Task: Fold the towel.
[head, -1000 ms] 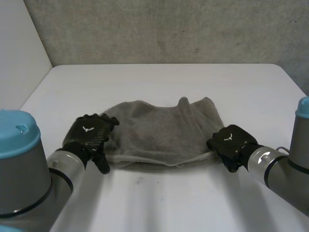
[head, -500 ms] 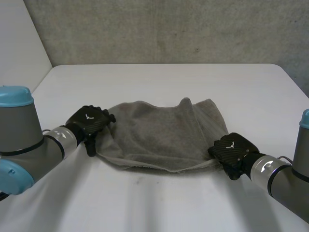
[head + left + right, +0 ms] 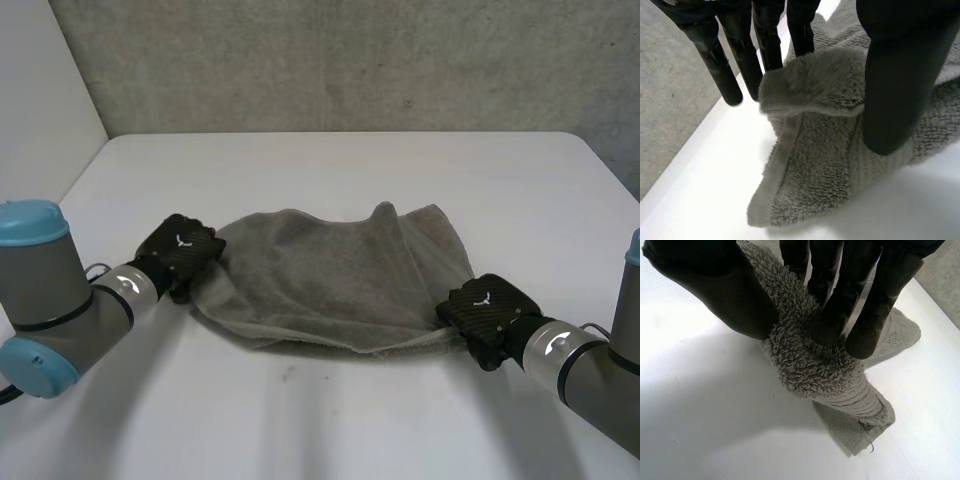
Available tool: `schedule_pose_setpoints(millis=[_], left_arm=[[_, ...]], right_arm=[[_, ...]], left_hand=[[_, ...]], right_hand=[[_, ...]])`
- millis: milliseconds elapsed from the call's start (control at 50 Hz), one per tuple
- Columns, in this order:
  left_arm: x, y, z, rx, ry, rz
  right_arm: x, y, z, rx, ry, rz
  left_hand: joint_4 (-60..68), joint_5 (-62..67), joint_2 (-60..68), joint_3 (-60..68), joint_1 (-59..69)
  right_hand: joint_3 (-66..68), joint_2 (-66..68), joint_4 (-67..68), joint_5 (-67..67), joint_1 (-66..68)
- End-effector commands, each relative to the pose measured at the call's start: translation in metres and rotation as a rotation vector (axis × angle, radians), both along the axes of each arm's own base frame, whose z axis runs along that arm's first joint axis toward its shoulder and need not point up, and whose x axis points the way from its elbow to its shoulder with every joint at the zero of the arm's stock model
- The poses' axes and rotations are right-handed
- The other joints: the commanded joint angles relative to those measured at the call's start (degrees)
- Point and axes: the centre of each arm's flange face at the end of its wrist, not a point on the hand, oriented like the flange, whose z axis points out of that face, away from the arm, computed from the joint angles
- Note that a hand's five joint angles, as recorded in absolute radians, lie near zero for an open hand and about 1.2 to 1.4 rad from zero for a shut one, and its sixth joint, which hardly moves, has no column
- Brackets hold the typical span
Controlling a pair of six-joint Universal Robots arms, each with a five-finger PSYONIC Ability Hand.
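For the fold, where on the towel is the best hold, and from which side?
Probably at its two near corners, each approached from its own outer side. The towel lies spread out with its hemmed near edge facing the robot, so the corners offer loose flaps to pinch. The right hand grips one such corner; the left hand is still open around the other.

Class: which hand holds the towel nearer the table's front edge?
The right hand, at the near corner of the towel; the left hand sits farther back.
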Motion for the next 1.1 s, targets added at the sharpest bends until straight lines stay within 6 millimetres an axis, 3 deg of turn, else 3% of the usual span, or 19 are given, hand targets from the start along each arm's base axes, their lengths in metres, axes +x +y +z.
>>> schedule_pose_setpoints(millis=[20,120,200,240,340,420,640,700,720,740,780,820,1020,1100], left_arm=[[-0.001,-0.003,-0.001,-0.027,0.007,0.0],[0.001,-0.003,0.002,-0.03,0.013,0.004],[0.012,0.0,0.01,-0.033,0.016,0.031],[0.013,0.004,0.013,-0.031,0.021,0.028],[0.016,0.016,0.021,-0.029,0.037,0.03],[0.028,0.019,0.029,-0.014,0.078,0.082],[0.043,0.023,0.045,0.048,0.259,0.196],[0.046,0.025,0.051,0.04,0.276,0.207],[0.046,0.025,0.051,0.04,0.276,0.207],[0.05,0.026,0.053,0.032,0.277,0.22],[0.054,0.026,0.055,0.026,0.278,0.235],[0.057,0.026,0.055,0.024,0.278,0.25],[0.055,0.041,0.054,0.108,0.322,0.265],[0.052,0.041,0.062,0.119,0.355,0.265]], right_arm=[[0.0,-0.002,0.0,-0.004,-0.004,-0.007],[-0.007,-0.01,0.001,-0.016,-0.014,-0.041],[-0.009,-0.013,0.001,-0.019,-0.021,-0.054],[-0.009,-0.015,0.0,-0.012,-0.036,-0.067],[-0.012,-0.024,-0.001,0.011,-0.082,-0.114],[-0.023,-0.037,0.0,0.023,-0.099,-0.173],[-0.039,-0.055,0.001,0.064,-0.105,-0.237],[-0.039,-0.058,-0.001,0.063,-0.105,-0.227],[-0.038,-0.059,0.0,0.061,-0.115,-0.213],[-0.038,-0.059,0.0,0.061,-0.115,-0.213],[-0.036,-0.061,0.003,0.063,-0.148,-0.173],[-0.037,-0.061,0.005,0.064,-0.168,-0.153],[-0.034,-0.065,0.003,0.047,-0.197,-0.075],[-0.031,-0.067,0.014,0.008,-0.206,-0.058]], left_hand=[[20.2,20.2,20.2,20.2,20.0],[33.2,33.2,33.1,33.2,32.9],[44.7,44.7,44.7,44.7,44.5],[44.7,44.7,44.7,44.8,44.5],[44.7,44.7,44.7,44.8,44.5],[44.7,44.7,44.7,44.8,44.5],[44.7,44.7,44.7,44.8,44.5],[44.7,44.7,44.7,44.8,44.5],[44.7,44.7,44.7,44.8,44.5],[44.7,44.7,44.7,44.8,44.5],[44.7,44.7,44.7,44.8,44.5],[44.7,44.7,44.7,44.8,44.5],[44.7,44.7,44.7,44.8,44.5],[44.7,44.7,44.7,44.8,44.5]], right_hand=[[3.3,4.6,3.6,4.0,5.4],[1.3,2.7,1.6,2.0,3.4],[-14.8,-13.5,-14.5,-14.1,-12.7],[-38.6,-37.3,-38.3,-37.9,-36.5],[-49.8,-48.4,-49.5,-49.1,-47.7],[-50.8,-49.5,-50.5,-50.1,-48.7],[-47.3,-45.9,-47.0,-46.6,-45.2],[-40.6,-39.2,-40.3,-39.9,-38.5],[-25.9,-24.6,-25.6,-25.2,-23.8],[-25.8,-24.4,-25.5,-25.1,-23.7],[-2.6,-1.3,-2.4,-2.0,-0.6],[3.2,4.6,3.5,3.9,5.3],[3.3,4.6,3.6,4.0,5.4],[3.3,4.6,3.6,4.0,5.4]])
